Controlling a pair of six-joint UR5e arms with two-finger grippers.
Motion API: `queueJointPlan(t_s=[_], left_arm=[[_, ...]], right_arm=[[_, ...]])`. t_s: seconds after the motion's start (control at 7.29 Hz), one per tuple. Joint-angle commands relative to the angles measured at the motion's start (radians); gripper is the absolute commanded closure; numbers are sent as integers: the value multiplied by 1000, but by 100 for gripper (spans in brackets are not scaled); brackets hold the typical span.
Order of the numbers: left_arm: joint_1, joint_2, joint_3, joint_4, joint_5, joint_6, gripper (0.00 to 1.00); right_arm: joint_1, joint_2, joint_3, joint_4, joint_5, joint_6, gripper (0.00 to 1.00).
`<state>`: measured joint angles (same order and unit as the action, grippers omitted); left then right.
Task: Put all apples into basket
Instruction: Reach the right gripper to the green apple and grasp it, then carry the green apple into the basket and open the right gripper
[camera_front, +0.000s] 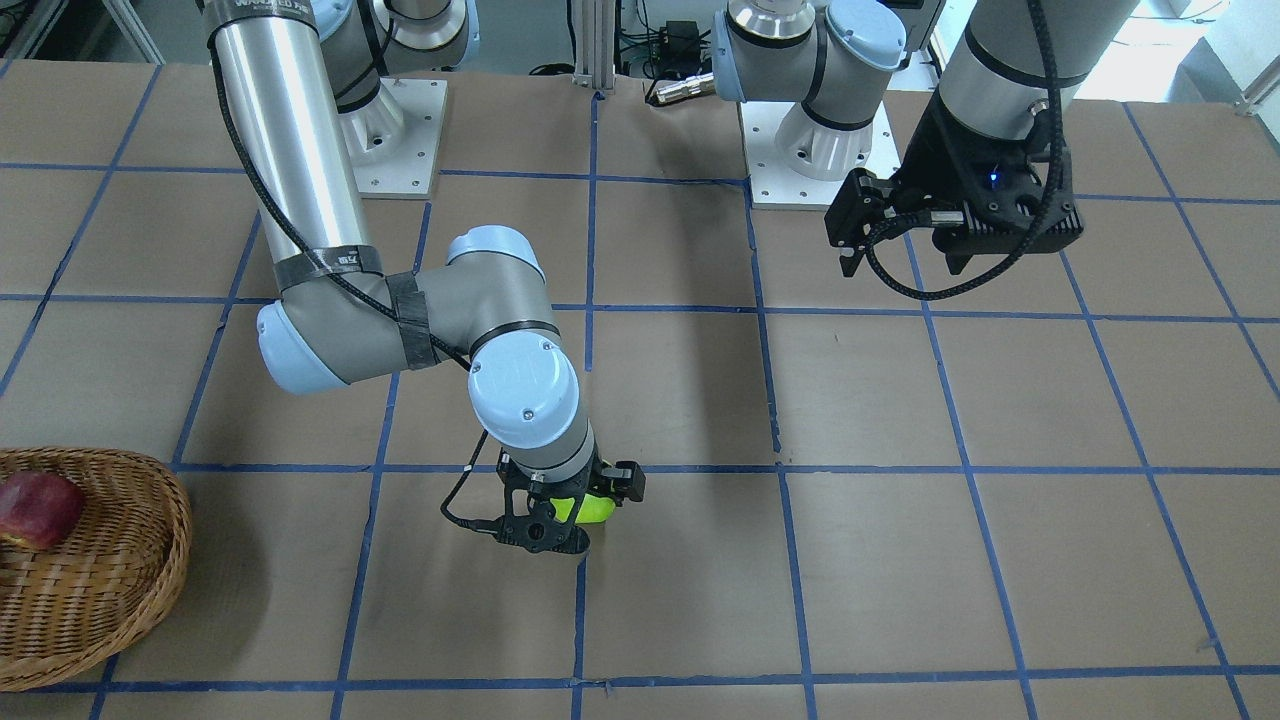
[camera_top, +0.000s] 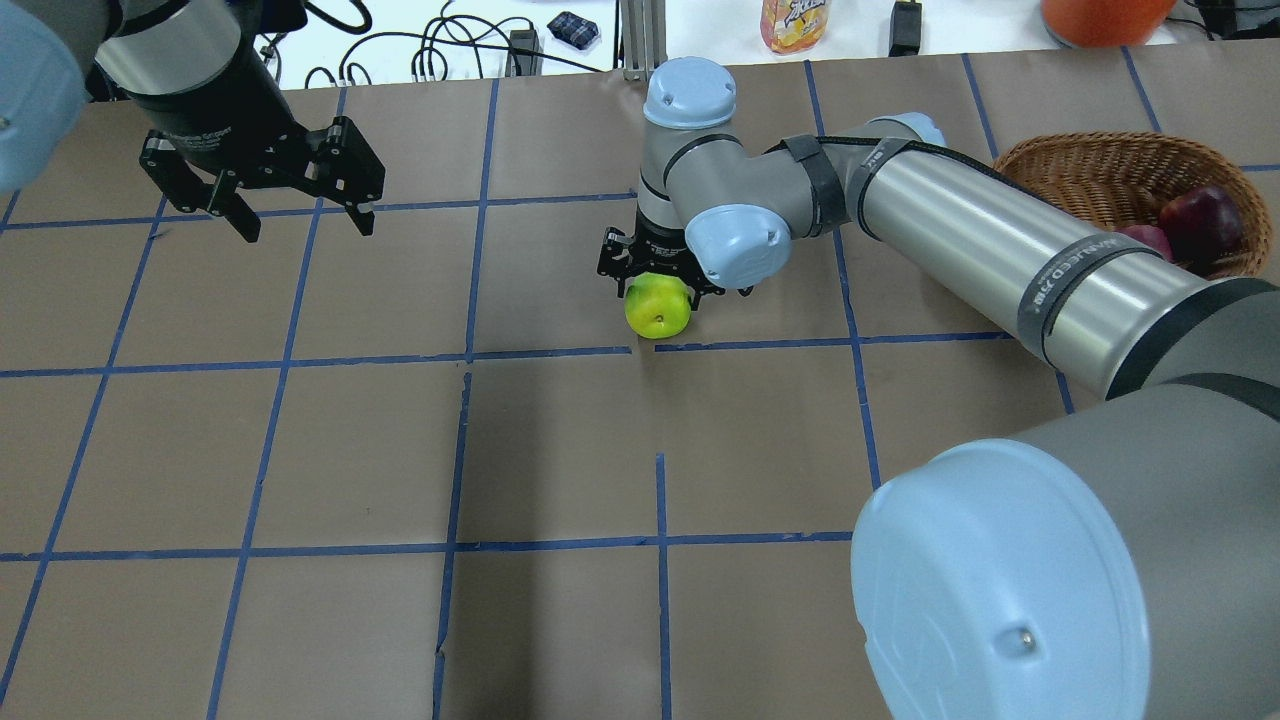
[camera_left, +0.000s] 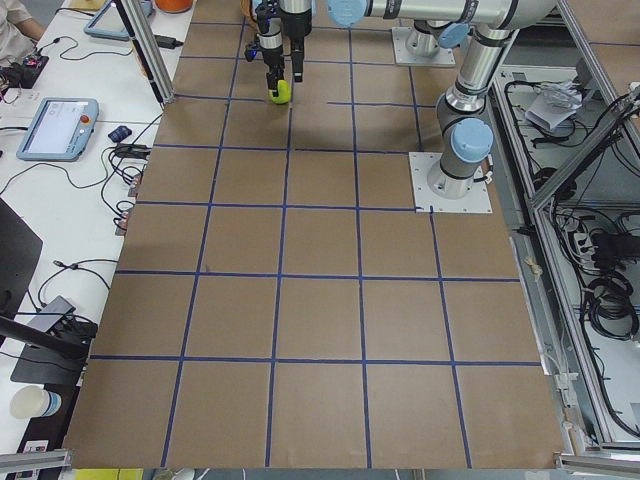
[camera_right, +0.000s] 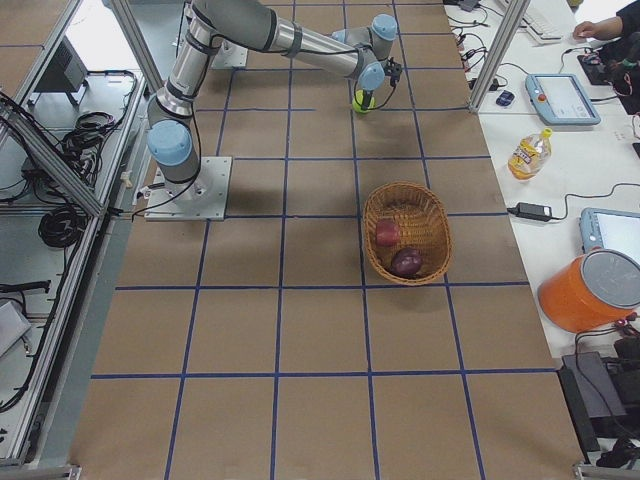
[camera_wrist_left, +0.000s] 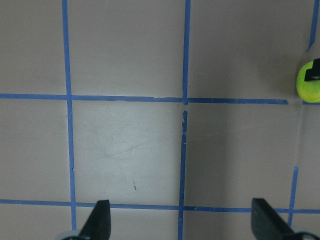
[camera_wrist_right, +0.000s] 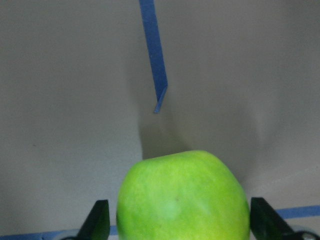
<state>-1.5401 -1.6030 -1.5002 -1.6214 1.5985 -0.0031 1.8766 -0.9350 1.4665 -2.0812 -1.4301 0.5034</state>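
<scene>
The brown tabletop (camera_top: 300, 450) with blue tape lines carries everything. My right arm (camera_top: 960, 230) reaches over it to the middle. In the overhead view the basket (camera_top: 1080, 165) lies between 2 and 3 o'clock from the green apple (camera_top: 657, 305), well apart from it. The red apple (camera_right: 386, 233) and the maroon apple (camera_right: 406, 262) are already inside, so I judge that the green one is the last.

My right gripper (camera_wrist_right: 180, 227) is spread around the green apple. One finger stands on each side, at 3 and 9 o'clock in the wrist view, with a thin gap to the skin, so nothing is held yet. The apple seems to rest on the tabletop.

To do this step well, I should close slowly at the widest part of the apple, because the round skin can slip. I should then lift straight up before I turn toward the basket.

My right forearm lies nearly level and the wrist bends down, so the gripper points at the tabletop. My left gripper (camera_top: 307, 228) hangs high at about 10 o'clock from the apple, wide apart and empty.
</scene>
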Motion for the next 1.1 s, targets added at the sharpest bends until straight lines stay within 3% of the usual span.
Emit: queueJointPlan(t_s=[0.0, 0.14, 0.27, 0.41, 0.69, 0.96], left_arm=[[0, 0, 0, 0, 0, 0, 0], [0, 0, 0, 0, 0, -2, 0], [0, 0, 0, 0, 0, 0, 0], [0, 0, 0, 0, 0, 0, 0], [0, 0, 0, 0, 0, 0, 0], [2, 0, 0, 2, 0, 2, 0]], right_arm=[[1, -1, 8, 3, -9, 20, 82], [-1, -2, -3, 6, -10, -6, 100], [-19, -11, -17, 12, -22, -9, 100], [-52, -45, -24, 10, -108, -22, 100], [-224, -138, -78, 139, -142, -157, 100], [-385, -168, -126, 199, -264, -308, 100]])
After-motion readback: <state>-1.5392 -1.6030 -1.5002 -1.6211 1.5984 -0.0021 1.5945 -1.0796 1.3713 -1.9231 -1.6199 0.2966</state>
